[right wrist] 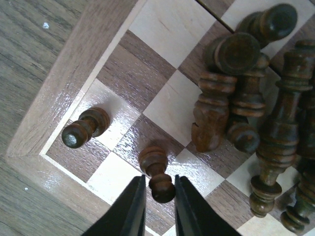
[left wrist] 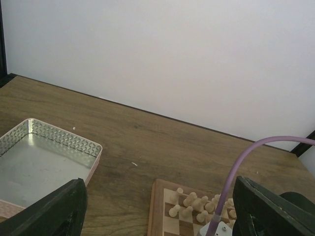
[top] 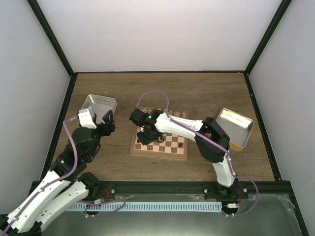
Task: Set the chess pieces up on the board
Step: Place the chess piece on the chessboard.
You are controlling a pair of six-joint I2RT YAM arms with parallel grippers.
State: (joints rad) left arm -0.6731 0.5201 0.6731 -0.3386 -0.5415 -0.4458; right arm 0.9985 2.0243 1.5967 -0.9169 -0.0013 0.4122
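The board (top: 141, 149) lies mid-table. My right gripper (top: 147, 135) hangs over its near left corner. In the right wrist view the gripper (right wrist: 159, 189) has its jaws narrowly apart on either side of the head of a dark brown pawn (right wrist: 155, 164), which stands upright on a dark square; a thin gap shows on the left. Another dark pawn (right wrist: 84, 129) stands on the corner-side light square. Several dark pieces (right wrist: 236, 98) lie heaped to the right. Cream pieces (left wrist: 197, 202) cluster at the board's far edge (left wrist: 158, 206). My left gripper (left wrist: 157, 196) is wide open and empty, left of the board.
A shallow metal tray (top: 98, 104) sits at the far left, beyond my left gripper (top: 106, 122), and shows in the left wrist view (left wrist: 39, 162). A second tray (top: 235, 127) sits right of the board. A purple cable (left wrist: 236, 172) crosses over the board.
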